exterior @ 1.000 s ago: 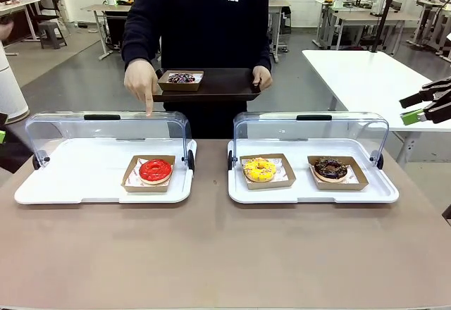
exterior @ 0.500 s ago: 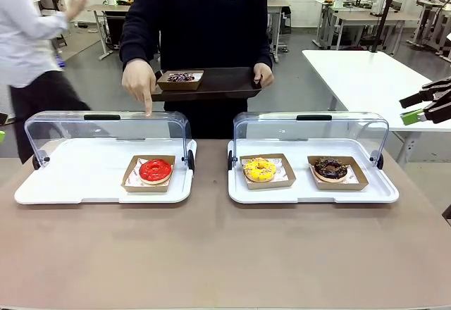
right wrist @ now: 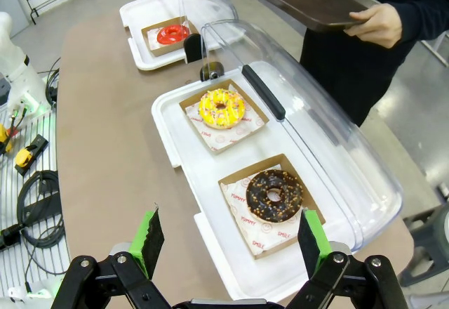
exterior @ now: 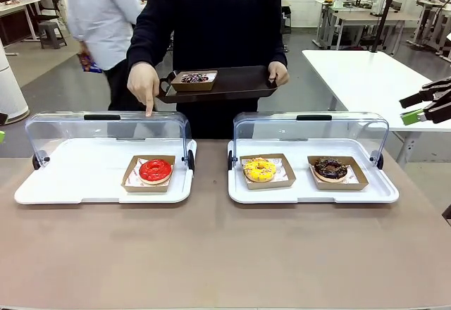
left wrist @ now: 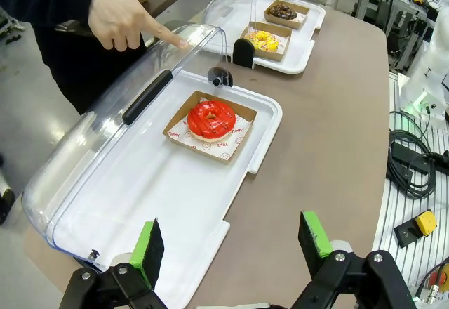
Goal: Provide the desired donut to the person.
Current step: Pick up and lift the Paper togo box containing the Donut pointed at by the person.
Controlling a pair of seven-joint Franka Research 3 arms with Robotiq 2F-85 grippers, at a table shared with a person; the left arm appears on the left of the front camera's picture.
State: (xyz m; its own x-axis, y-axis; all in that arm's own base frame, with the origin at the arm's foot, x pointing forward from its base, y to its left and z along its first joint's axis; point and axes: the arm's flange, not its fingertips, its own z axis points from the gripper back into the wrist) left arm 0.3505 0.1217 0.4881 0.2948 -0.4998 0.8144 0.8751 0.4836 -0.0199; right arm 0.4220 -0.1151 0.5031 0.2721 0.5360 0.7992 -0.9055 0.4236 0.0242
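Note:
The person stands at the far side, one hand pointing a finger down onto the left case's raised lid, above the red-glazed donut. The other hand holds a dark tray bearing a boxed dark donut. In the right case lie a yellow donut and a chocolate donut. My left gripper hangs open over the left case's near end. My right gripper is open, over the right case's near end.
Both white display trays have clear lids swung up at the far side. Another person in a light shirt stands behind on the left. A white table stands at the back right.
The person with the tray has shifted slightly right, finger still on the lid. A passer-by in a light shirt has walked in from the left. Both arms are still.

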